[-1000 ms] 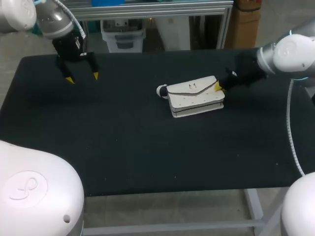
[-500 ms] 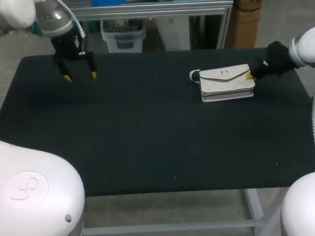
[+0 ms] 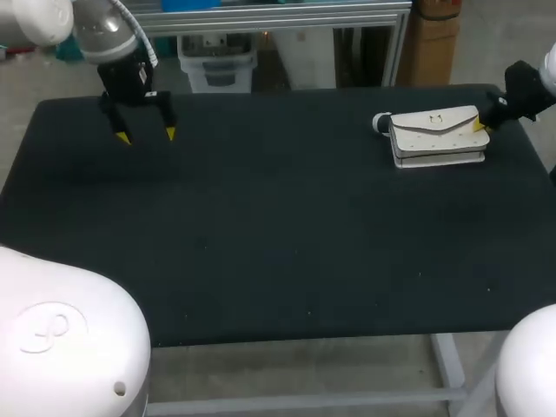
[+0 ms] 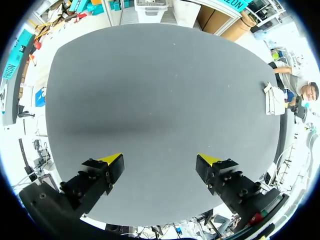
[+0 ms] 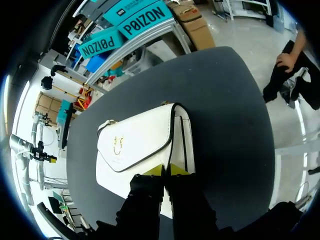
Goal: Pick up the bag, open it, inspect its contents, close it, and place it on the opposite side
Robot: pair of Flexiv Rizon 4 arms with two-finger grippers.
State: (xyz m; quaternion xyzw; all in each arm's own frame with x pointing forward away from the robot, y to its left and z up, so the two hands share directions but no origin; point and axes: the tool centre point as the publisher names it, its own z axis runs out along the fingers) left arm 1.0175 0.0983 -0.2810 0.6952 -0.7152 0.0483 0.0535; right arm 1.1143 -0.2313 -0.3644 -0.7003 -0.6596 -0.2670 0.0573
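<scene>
The black cloth-covered tabletop [image 3: 261,243] carries only one thing of the task: the white leather bag [image 3: 437,136], an envelope-flap handbag with dark piping and a small gold clasp. It sits at the far right of the tabletop, close to the edge where my right arm comes in. A second ago it lay near the middle, and half a second ago it was partway over, so it has travelled steadily to the right with my arm. It has kept the same attitude throughout, with the flap facing up and shut. I cannot tell whether it rides just above the cloth or slides on it.

My right end effector [image 5: 165,171] has its yellow tips pressed almost together on the end of the bag nearest my wrist. It pinches the edge of the bag itself there. My left end effector [image 3: 146,135] has barely shifted and hangs over the far left corner with its fingers spread apart and nothing between them. It is well apart from the bag.

I judge this to be the carry toward one side. With the flap closed, what remains is to set the bag down inside the edge and release. The right margin looks slim, so I should lower it without drifting further outward.
</scene>
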